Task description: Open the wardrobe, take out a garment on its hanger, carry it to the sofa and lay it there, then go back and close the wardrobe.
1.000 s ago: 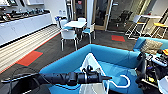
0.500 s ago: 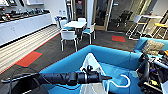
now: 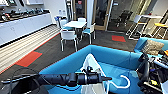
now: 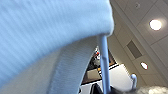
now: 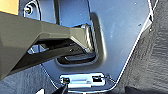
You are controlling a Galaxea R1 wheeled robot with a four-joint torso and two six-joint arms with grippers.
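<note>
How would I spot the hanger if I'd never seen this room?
Find the big blue sofa in the foreground. Over its seat, the left claw carries a white T-shirt. The hanger is the slim white hook curling out beside it.

Dark carpet (image 3: 100, 40) with red patches, white table (image 3: 75, 24), chairs, perhaps glass doors (image 3: 101, 12).
</note>
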